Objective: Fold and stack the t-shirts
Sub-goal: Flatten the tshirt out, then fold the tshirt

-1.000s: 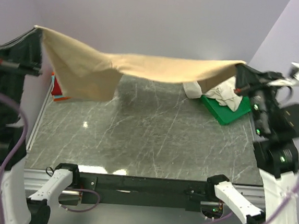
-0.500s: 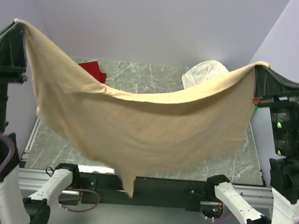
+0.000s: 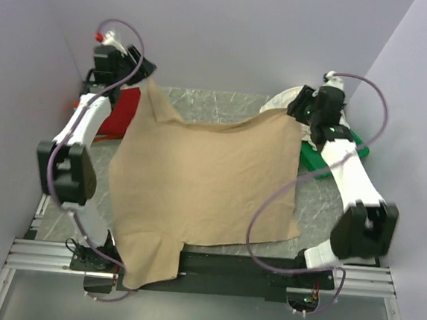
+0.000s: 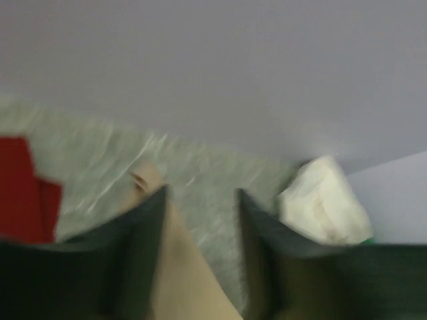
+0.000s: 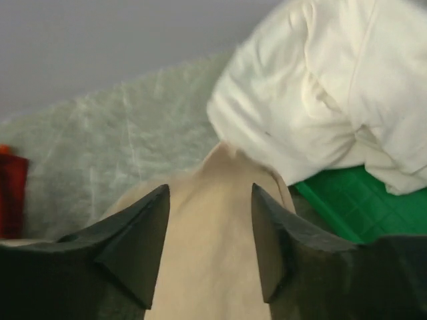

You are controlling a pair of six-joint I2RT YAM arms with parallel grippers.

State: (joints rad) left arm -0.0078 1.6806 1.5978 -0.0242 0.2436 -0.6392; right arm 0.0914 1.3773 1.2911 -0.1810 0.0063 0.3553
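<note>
The tan-beige t-shirt (image 3: 204, 178) is spread out over the table, its far edge still in the air and one sleeve hanging over the near edge. My left gripper (image 3: 140, 70) hovers at its far left corner and is open, with the tan cloth's corner still up in the air at the fingertips. My right gripper (image 3: 302, 108) is at the far right corner, also open, over the tan cloth (image 5: 207, 253). A deep red t-shirt (image 3: 117, 110) lies at the far left. A cream-white t-shirt (image 3: 284, 100) is bunched at the far right.
A green plastic tray (image 3: 325, 161) sits at the right edge under the cream-white t-shirt (image 5: 327, 100), close beside my right gripper (image 5: 210, 188). The back wall stands just beyond both grippers. The red t-shirt (image 4: 23, 193) lies left of my left gripper (image 4: 201, 193).
Both arms swung the tan t-shirt forward through the air and spread it out over the table. Both grippers opened and let go of its corners.
</note>
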